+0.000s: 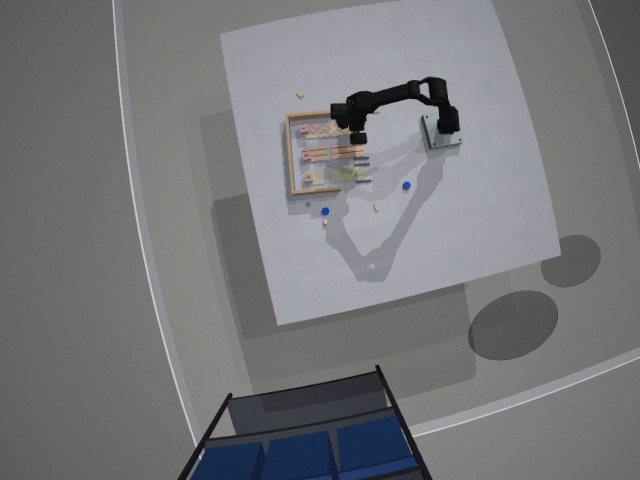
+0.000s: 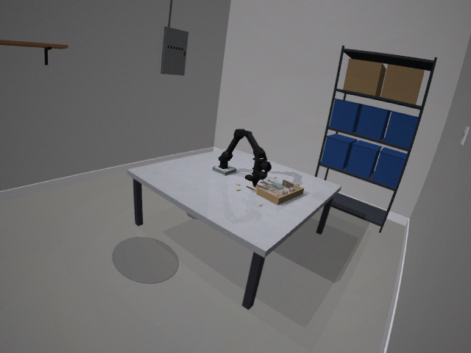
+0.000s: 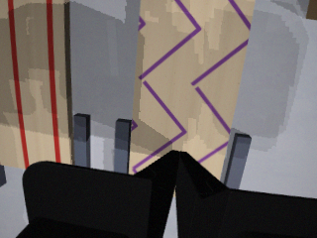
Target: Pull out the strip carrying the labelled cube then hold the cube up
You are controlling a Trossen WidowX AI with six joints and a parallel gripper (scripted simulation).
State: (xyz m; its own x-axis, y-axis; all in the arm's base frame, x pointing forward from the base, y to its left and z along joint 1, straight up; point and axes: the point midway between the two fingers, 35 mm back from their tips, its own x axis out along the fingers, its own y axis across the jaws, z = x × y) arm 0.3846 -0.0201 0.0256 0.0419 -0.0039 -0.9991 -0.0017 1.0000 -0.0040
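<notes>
The zigzag strip [image 1: 320,130] [image 3: 168,59] shows no gap in its visible length; a pink cube [image 1: 303,129] is at its far end. The red-lined strip [image 1: 341,152] [image 3: 35,99] and the olive strip [image 1: 341,175] each show a gap before their far pieces, which bear pink cubes [image 1: 306,155] [image 1: 308,177]. The cubes' labels are too small to read. My gripper [image 2: 255,184] [image 3: 177,158] is shut and empty, its tips together over the near part of the zigzag strip. Whether they touch it is unclear. The arm hides that part in the top view.
A wooden frame [image 1: 289,155] [image 2: 268,196] surrounds the strips' far ends. Dark upright guides [image 3: 81,141] [image 3: 123,146] [image 3: 238,161] flank the strips near my fingers. Blue round objects [image 1: 406,185] [image 1: 325,210] and small tan blocks [image 1: 299,94] [image 1: 376,207] lie outside the frame.
</notes>
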